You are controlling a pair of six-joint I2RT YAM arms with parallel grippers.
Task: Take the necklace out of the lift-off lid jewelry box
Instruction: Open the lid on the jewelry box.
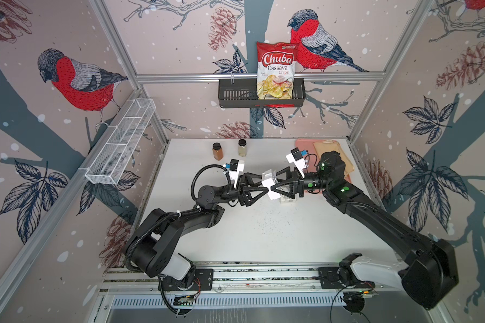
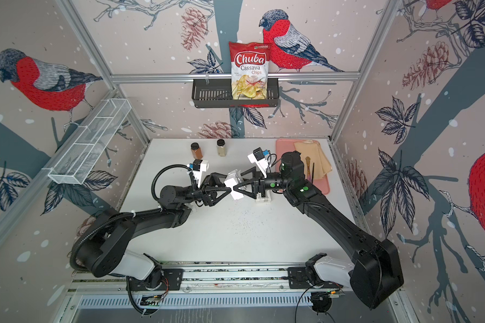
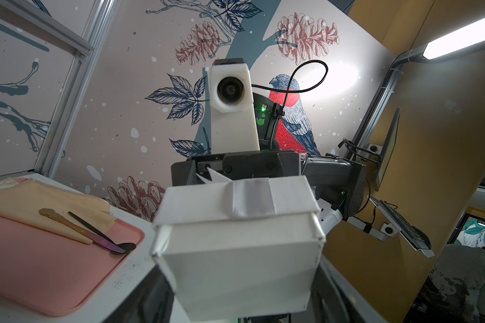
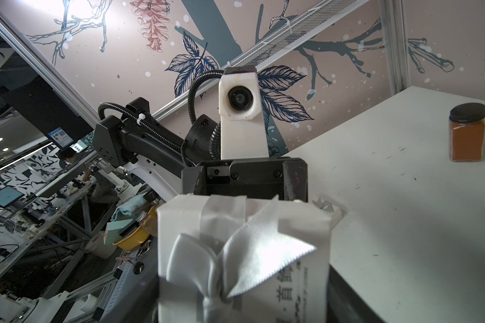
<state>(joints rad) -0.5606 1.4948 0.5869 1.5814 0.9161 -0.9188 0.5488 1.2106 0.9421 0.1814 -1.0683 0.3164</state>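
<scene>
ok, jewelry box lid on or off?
On. Left wrist view: the lid sits down over the jewelry box body, with no gap showing.

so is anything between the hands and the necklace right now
yes, the ribboned lid still sits on the white jewelry box, which is raised between the left hand and right hand; the necklace itself is not visible

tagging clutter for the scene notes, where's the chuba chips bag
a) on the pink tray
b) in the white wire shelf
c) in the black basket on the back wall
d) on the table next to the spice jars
c, in both top views the chips bag stands upright inside the black basket.
</scene>
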